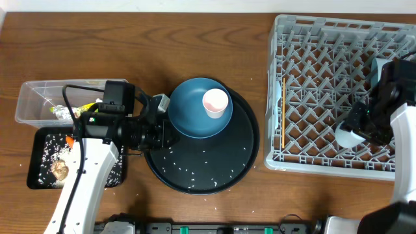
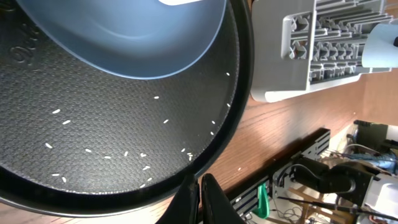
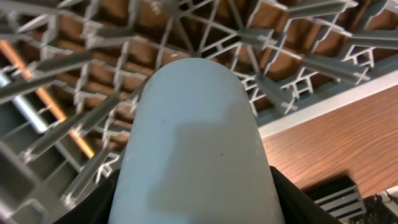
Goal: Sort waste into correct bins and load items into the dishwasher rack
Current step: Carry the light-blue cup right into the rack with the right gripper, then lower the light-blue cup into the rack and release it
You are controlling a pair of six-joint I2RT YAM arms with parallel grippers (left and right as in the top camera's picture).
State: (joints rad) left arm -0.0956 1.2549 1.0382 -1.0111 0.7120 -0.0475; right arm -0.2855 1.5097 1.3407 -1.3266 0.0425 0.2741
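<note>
Loading light-blue cup (image 3: 198, 149) into dishwasher rack (image 1: 318, 84), right jaws clamped on it, left jaws closed empty; careful release next.

The desk (image 1: 162, 52) is showing brown wood with dark grain. The rack (image 1: 325, 71) is looking like hard grey plastic. The round tray (image 2: 93, 143) is looking black and bumpy. The dark-blue plate (image 2: 137, 37) and the light-blue cup (image 3: 193, 155) are looking smooth. The tub (image 1: 29, 104) is looking like clear plastic.
</note>
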